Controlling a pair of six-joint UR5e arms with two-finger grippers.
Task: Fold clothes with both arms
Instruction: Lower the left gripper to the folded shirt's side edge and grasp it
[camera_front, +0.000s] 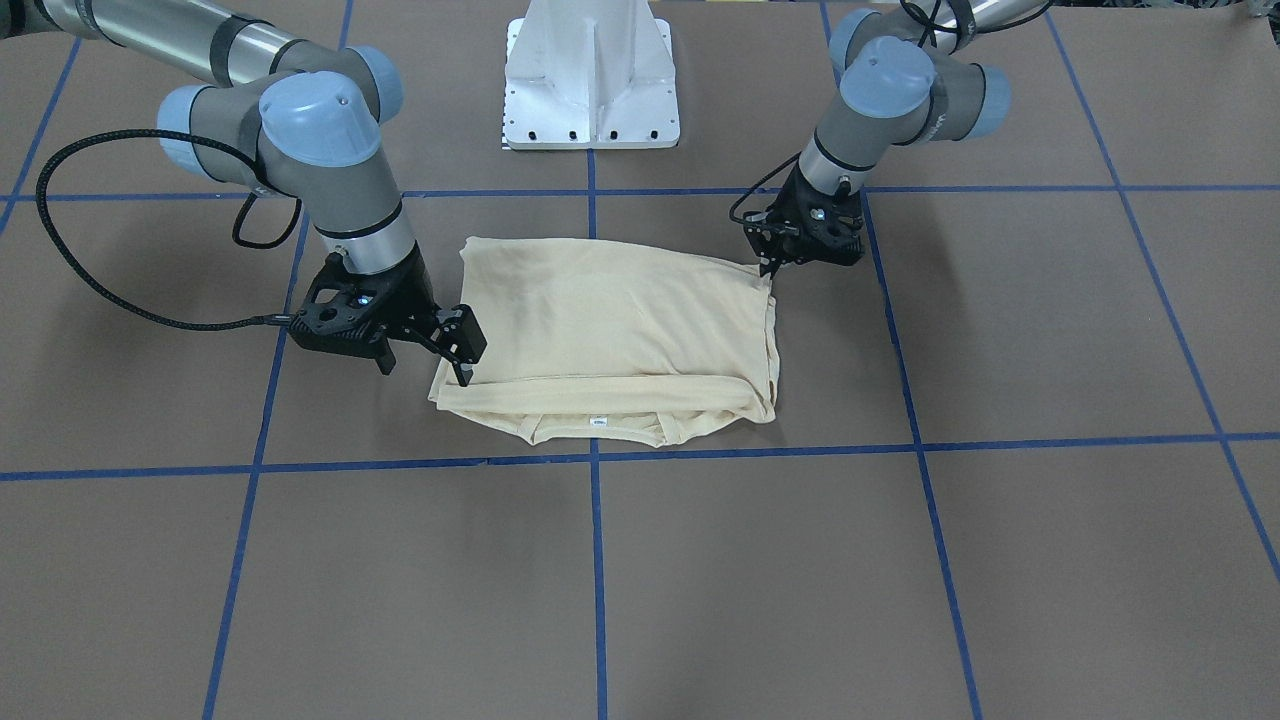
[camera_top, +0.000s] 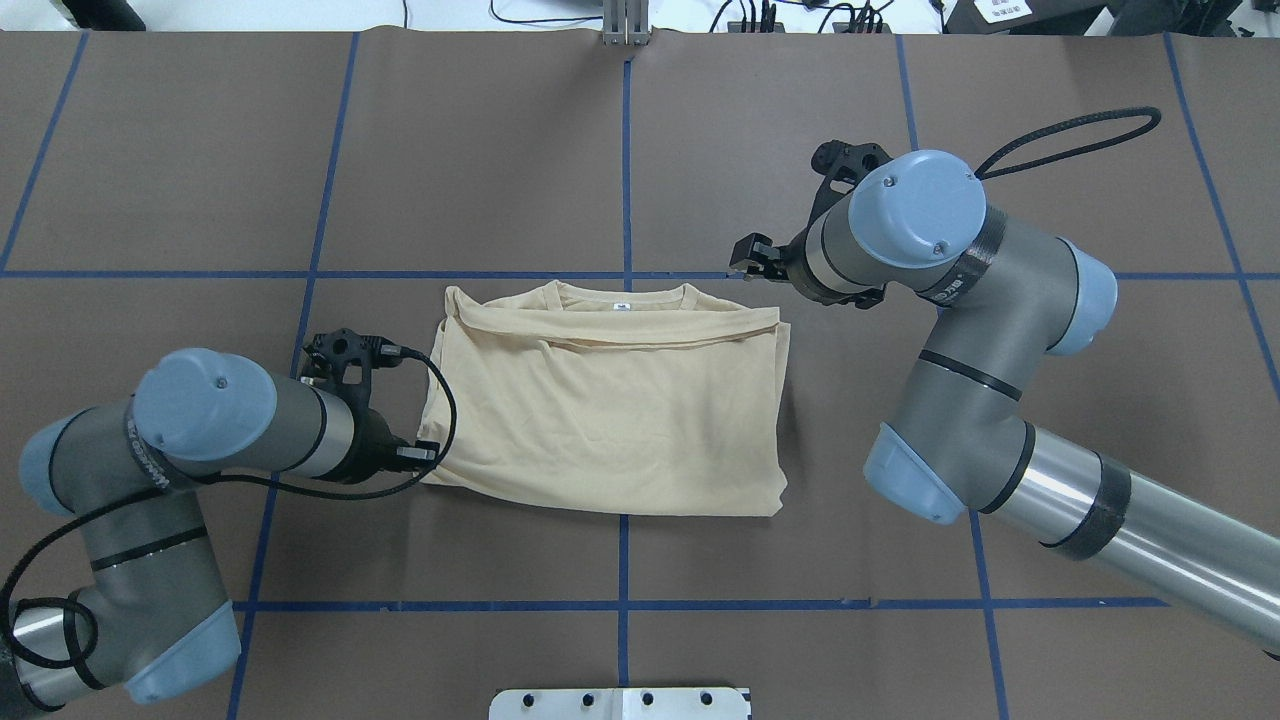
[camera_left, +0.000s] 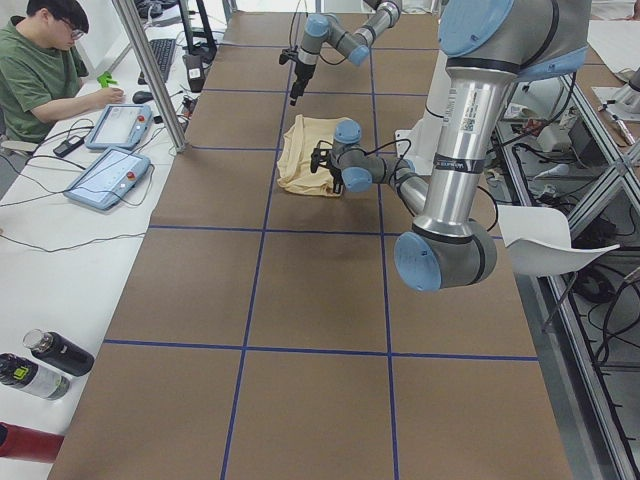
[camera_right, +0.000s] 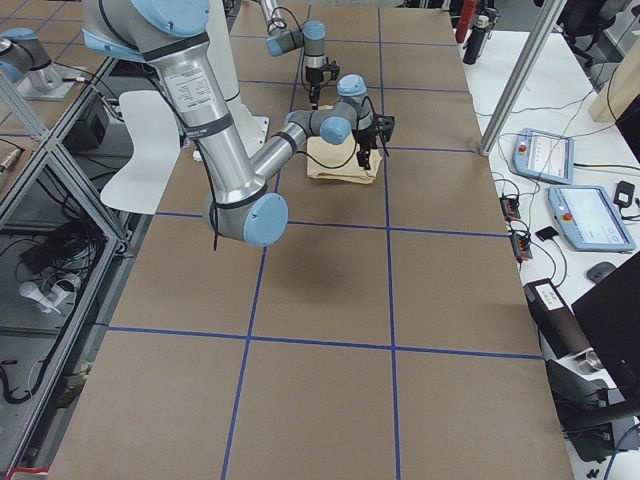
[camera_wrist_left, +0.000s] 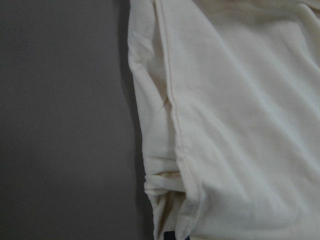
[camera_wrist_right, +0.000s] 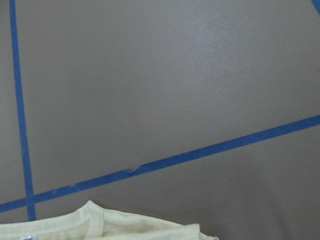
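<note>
In the front-facing view the T-shirt (camera_front: 610, 320) lies mid-frame on the table (camera_front: 640, 580), already a tidy rectangle with its sleeves tucked and its collar edge nearest you. Over its left corner the right gripper (camera_front: 425, 375) has its fingers spread and holds nothing. Farther back, at the right corner, is the left gripper (camera_front: 772, 262); its fingers are shut. You likely have one fold left.
</note>
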